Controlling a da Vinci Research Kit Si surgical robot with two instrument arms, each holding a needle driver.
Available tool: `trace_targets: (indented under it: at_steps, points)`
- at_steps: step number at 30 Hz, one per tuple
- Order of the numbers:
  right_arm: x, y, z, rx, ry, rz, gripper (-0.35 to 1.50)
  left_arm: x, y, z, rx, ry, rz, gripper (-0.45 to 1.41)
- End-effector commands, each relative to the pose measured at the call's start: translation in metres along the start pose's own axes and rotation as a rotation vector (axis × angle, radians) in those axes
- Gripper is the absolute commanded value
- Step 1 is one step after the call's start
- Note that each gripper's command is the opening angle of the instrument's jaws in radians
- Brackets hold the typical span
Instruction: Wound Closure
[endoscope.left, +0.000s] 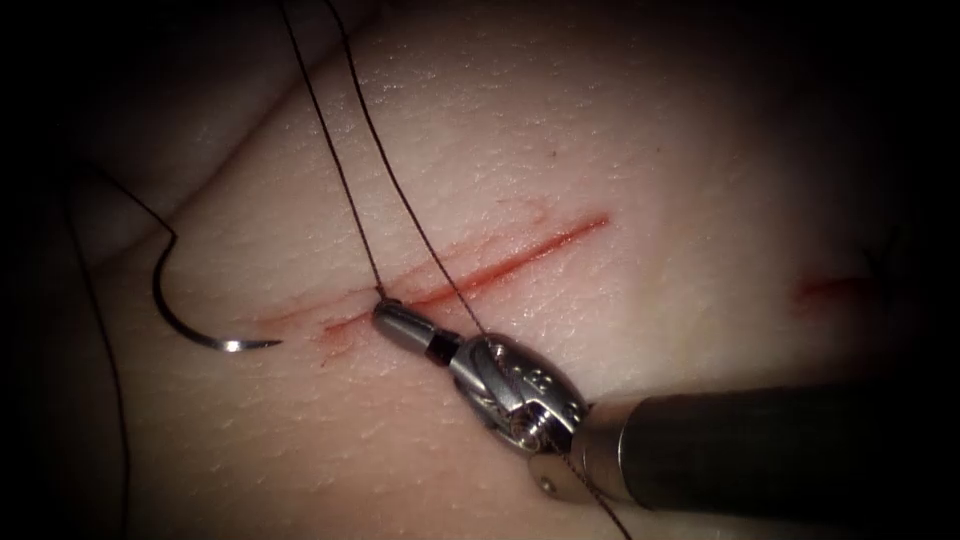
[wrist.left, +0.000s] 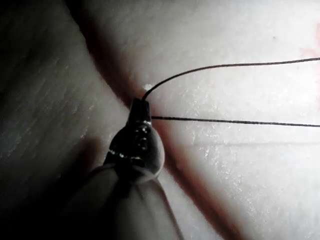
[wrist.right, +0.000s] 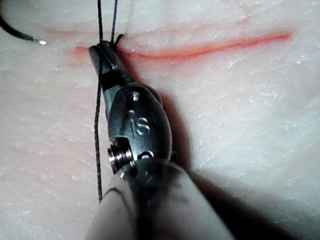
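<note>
Needle (endoscope.left: 190, 320): lay free on the tissue (endoscope.left: 620, 130), left of the cut (endoscope.left: 500, 268); held by neither tool; bright tip pointed right, toward the cut's left end; curve swept up and away to the left; not seen entering the tissue; also seen in the right wrist view (wrist.right: 20, 34), well apart from the jaws.

Thread (endoscope.left: 340, 170): two dark strands ran down from above to the cut's left end; one ended at the right tool's tip, the other passed over that tool's body and on toward its shaft; further strand trailed from the needle's rear end into the dark at far left.

Left tool (wrist.left: 141, 106): jaws pressed together on the thread (wrist.left: 225, 65) in its own wrist view; two strands led off from its tip across the tissue (wrist.left: 250, 175).

Right tool (endoscope.left: 390, 316): entered from the right, long axis slanted up and leftward; tip at the left end of the cut, jaws pressed together, pinching the thread at the tissue surface; same in its wrist view (wrist.right: 104, 50), with the thread (wrist.right: 99, 125) running alongside.

Relation that counted: needle lay just left of the right tool's tip, point facing it; judged the nearer tool for the needle, though both were occupied with thread.
</note>
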Motion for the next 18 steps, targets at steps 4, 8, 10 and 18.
trace_targets:
  at_steps: [4, 8, 10, 18]
  points:
    - [-0.0014, -0.0013, -0.0005, 0.012, -0.007, 0.002, -0.35, -0.0010, -0.0011, 0.0014, 0.112, -0.127, 0.098, -0.45]
    - [-0.0018, -0.0023, -0.0007, 0.022, -0.013, 0.000, -0.35, -0.0012, -0.0017, 0.0016, 0.172, -0.213, 0.172, -0.45]
    - [-0.0021, -0.0028, -0.0007, 0.029, -0.019, -0.002, -0.35, -0.0012, -0.0021, 0.0016, 0.194, -0.255, 0.212, -0.45]
    - [-0.0023, -0.0035, -0.0011, 0.042, -0.031, -0.003, -0.35, -0.0013, -0.0041, 0.0019, 0.255, -0.330, 0.278, -0.45]
